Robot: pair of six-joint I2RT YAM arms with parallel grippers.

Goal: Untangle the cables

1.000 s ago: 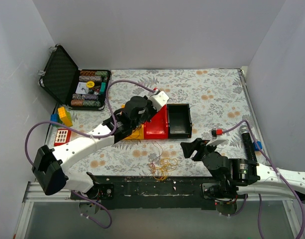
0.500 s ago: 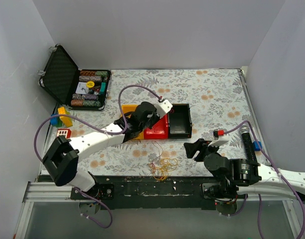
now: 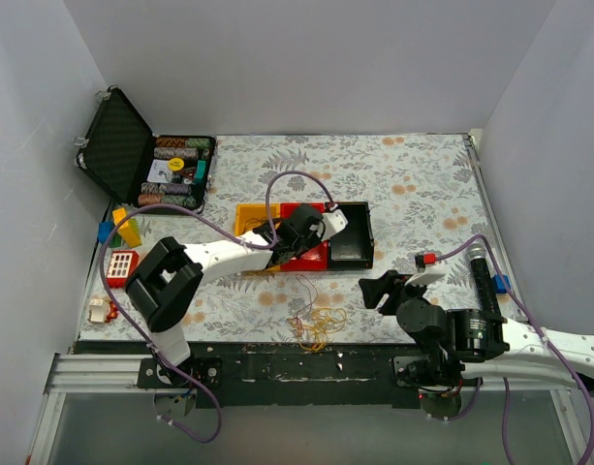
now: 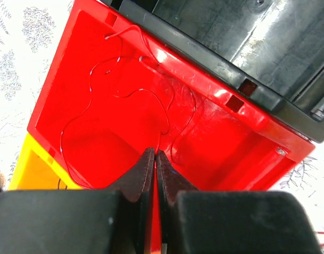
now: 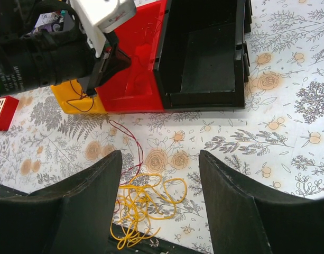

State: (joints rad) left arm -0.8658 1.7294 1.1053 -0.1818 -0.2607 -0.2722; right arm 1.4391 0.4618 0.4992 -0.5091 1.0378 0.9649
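Note:
The cables [image 3: 317,325] lie near the table's front edge. In the right wrist view they are a yellow tangle [image 5: 146,203] with a dark red wire [image 5: 136,151] running off toward the bins. My right gripper [image 5: 160,156] hangs open well above the table, to the right of them, and touches nothing. My left gripper [image 4: 155,152] is shut over the red bin [image 4: 88,79], and a thin red cable [image 4: 146,95] looping on the bin's floor runs up to its tips. From above, the left gripper [image 3: 321,235] sits over the red bin [image 3: 311,254].
A yellow bin [image 5: 72,95] holding a dark wire and a black bin [image 5: 209,58] flank the red one. An open black case of poker chips [image 3: 171,174] stands back left, with toy blocks [image 3: 122,228] and a red keypad [image 3: 120,263] nearby. A black flashlight [image 3: 481,276] lies on the right.
The left arm has folded its elbow in, and its shut gripper has come down over the red bin. The right gripper has barely moved.

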